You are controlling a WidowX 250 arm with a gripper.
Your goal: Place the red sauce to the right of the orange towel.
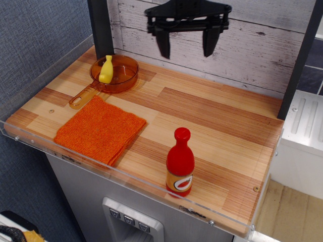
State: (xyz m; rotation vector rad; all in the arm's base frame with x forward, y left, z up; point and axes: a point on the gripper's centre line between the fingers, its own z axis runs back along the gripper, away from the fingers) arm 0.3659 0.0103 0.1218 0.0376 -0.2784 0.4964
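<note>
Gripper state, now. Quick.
Gripper: open, holding nothing, raised at the back wall, far from the red sauce.

Surface (212, 108): wood-striped top in light and darker planks, edged front and sides by a clear plastic lip (126, 179) with small screws. Back wall (262, 48): whitewashed, weathered horizontal boards. Left wall (35, 35): blue-grey textured fabric panel. Two dark upright posts, one at rear left (101, 25), one at right (299, 60). Cabinet (91, 201) below the surface: grey, with a white drink-dispenser panel (132, 221). Right: white ribbed unit (303, 131); tan floor (290, 212). Light even, soft.
</note>
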